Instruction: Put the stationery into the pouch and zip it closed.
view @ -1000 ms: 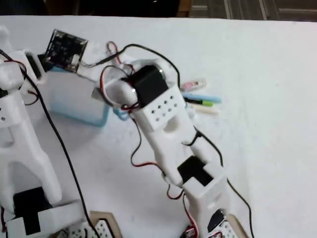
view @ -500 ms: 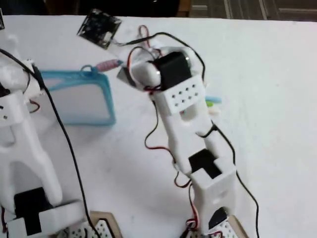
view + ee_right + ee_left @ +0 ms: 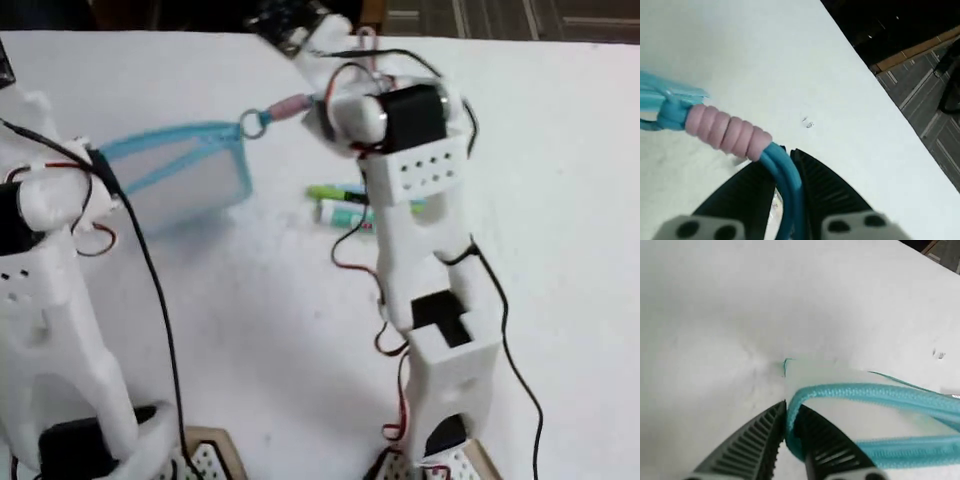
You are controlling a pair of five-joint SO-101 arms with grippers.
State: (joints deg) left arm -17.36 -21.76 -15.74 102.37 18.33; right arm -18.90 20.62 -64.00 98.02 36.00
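1. Since half a second ago your right jaws, shut on the blue cord with pink beads [image 3: 727,131], have pulled mainly to the right. The translucent pouch with teal zipper edging [image 3: 190,178] now stretches across the upper left.
2. Your left jaws pinch the pouch's teal end. Open white counter [image 3: 560,150] lies at right.
3. A green marker [image 3: 335,191] and a white marker [image 3: 345,213] lie at centre, outside the pouch.

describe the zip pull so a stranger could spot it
On the white table, find the blue-edged pouch. At its corner by the right gripper is the pull. Its ribbed pink sleeve stands out from the blue trim.
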